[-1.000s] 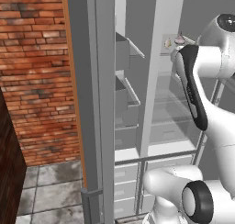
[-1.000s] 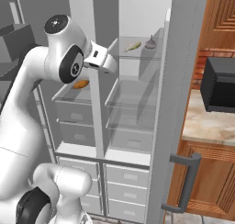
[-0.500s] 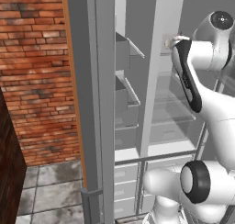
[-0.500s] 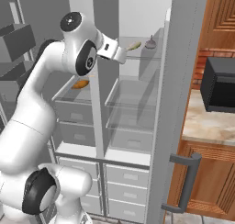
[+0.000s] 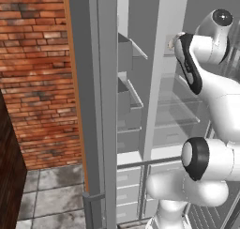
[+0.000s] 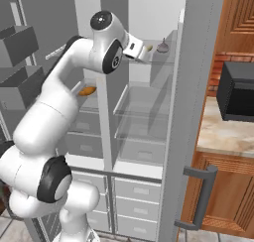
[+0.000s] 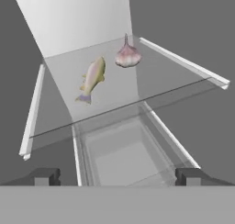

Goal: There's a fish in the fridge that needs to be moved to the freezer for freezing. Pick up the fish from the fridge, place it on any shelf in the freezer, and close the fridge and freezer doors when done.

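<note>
The fish (image 7: 93,77), small and pale pinkish-grey, lies on the top glass shelf (image 7: 151,87) of the fridge (image 6: 141,122), left of a garlic bulb (image 7: 127,56). My gripper (image 7: 117,177) is open, level with the shelf's front edge and short of the fish, with nothing between its fingertips (image 7: 46,176). From the right base, the gripper (image 6: 142,50) sits just left of the fish (image 6: 150,48) and the garlic bulb (image 6: 162,47). The freezer (image 6: 17,57) with grey bins is on the left. Both doors stand open: the fridge door (image 6: 191,112) and the freezer door (image 5: 101,106).
An orange item (image 6: 87,90) lies on a lower shelf behind my arm. A black microwave (image 6: 238,90) stands on the counter (image 6: 223,134) to the right. A brick wall (image 5: 37,78) is left of the freezer door. White drawers (image 6: 134,206) fill the bottom.
The arm has stretched up and forward. The gripper has travelled toward the top glass shelf and now sits close to the fish. The fish and garlic have not moved.
</note>
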